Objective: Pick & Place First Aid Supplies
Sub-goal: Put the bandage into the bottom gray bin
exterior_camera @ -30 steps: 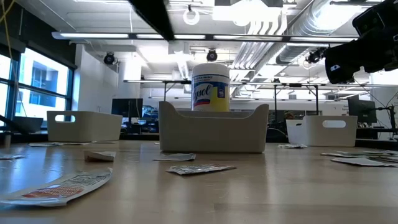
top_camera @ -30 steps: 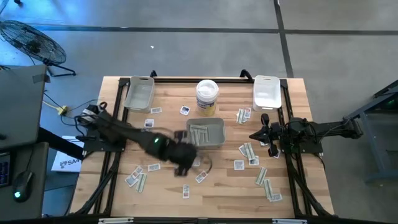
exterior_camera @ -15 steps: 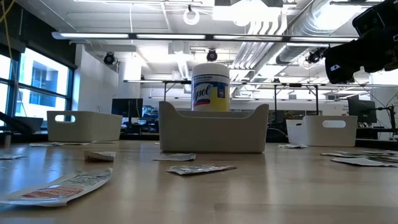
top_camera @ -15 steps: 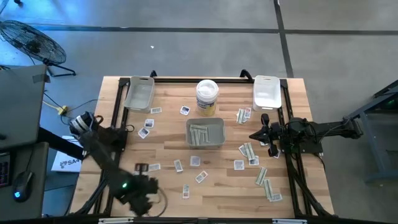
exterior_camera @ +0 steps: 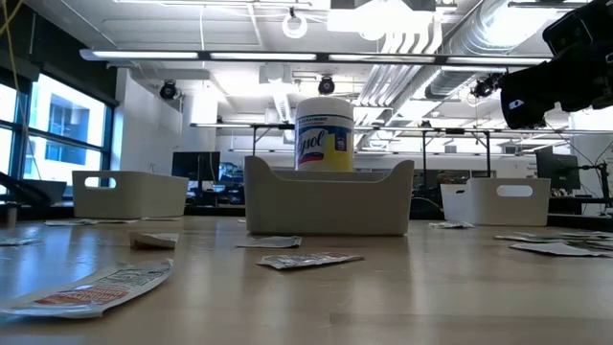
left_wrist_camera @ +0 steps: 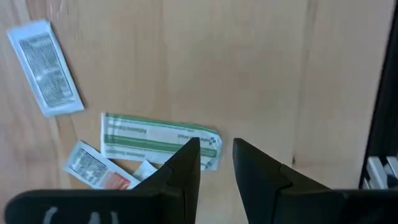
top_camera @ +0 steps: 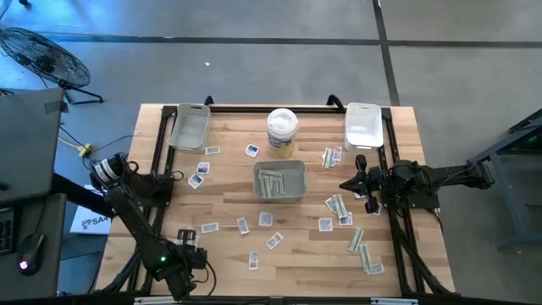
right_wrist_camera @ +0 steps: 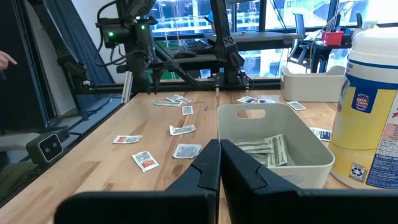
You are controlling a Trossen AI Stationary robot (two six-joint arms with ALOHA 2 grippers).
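Observation:
Small flat packets of first aid supplies lie scattered on the wooden table (top_camera: 229,161), and several long strips lie in the grey middle tray (top_camera: 280,181). My left gripper (top_camera: 186,252) points down over the near left corner, open by a narrow gap with the end of a long green-striped strip showing between its fingers (left_wrist_camera: 216,149). The strip (left_wrist_camera: 155,138) lies flat below one fingertip, with a red-and-white packet (left_wrist_camera: 96,171) and a white packet (left_wrist_camera: 46,68) close by. My right gripper (top_camera: 347,185) waits level at the table's right side, shut (right_wrist_camera: 221,158).
A tall white tub with a yellow label (top_camera: 282,131) stands behind the middle tray. A grey tray (top_camera: 189,127) sits at the far left corner, a white one (top_camera: 362,124) at the far right. More packets (top_camera: 360,246) lie on the near right. A black frame rail (left_wrist_camera: 382,93) runs beside my left gripper.
My left arm has swung from the table's middle, just in front of the grey tray, toward the near left corner. It has come down there and tipped to point down over the packets. The packets and my right arm have kept still.

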